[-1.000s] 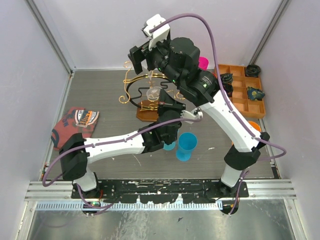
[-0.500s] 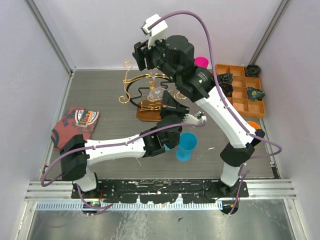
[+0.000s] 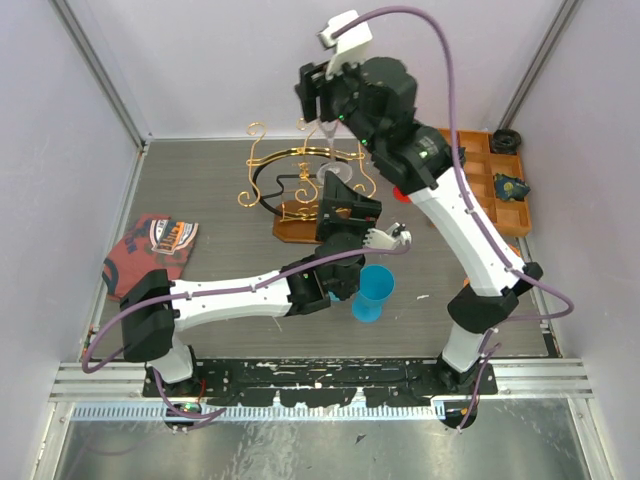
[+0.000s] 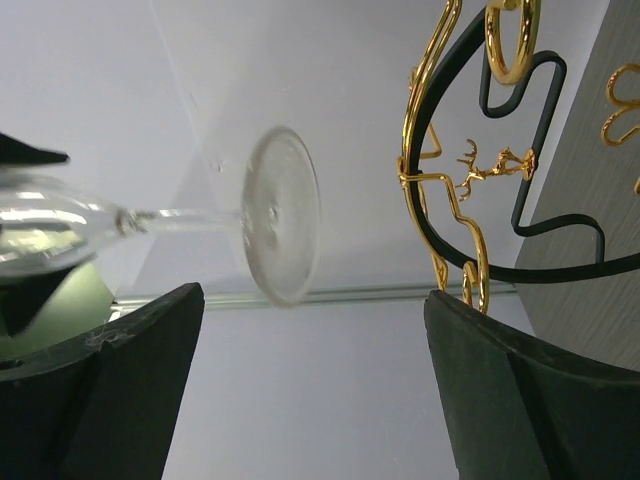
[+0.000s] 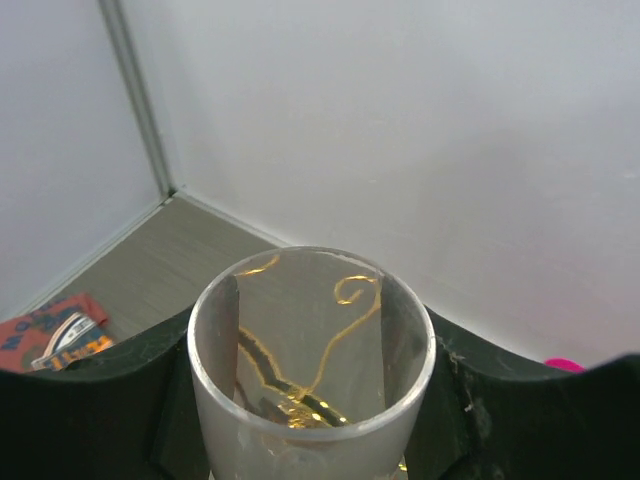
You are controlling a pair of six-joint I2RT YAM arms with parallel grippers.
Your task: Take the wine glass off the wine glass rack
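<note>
The right fingers (image 5: 100, 400) are high up above the tabletop (image 3: 200, 190). They are closed around the bowl of the wine glass (image 5: 312, 340), one finger on each side. The right wrist camera looks at a slant into the open bowl. The gold wire of the rack (image 3: 290, 160) shows through the clear glass.

From above, the thin stem of the glass hangs down under the right fingers, with its round foot at the bottom. In the left wrist view the foot is in the air, beside the gold and black wires of the rack and not touching them. The rack stands on its brown wood base near the middle of the tabletop.

The left fingers (image 4: 530, 390) are spread wide with nothing in them. They are held level, below the glass and close to the rack.

A blue cup (image 3: 375, 290) stands near the left arm. A red and brown cloth (image 3: 150, 245) lies at the left side. It has a badge picture with writing, but the words are too small to read. An orange tray (image 3: 490, 180) sits at the right side.
</note>
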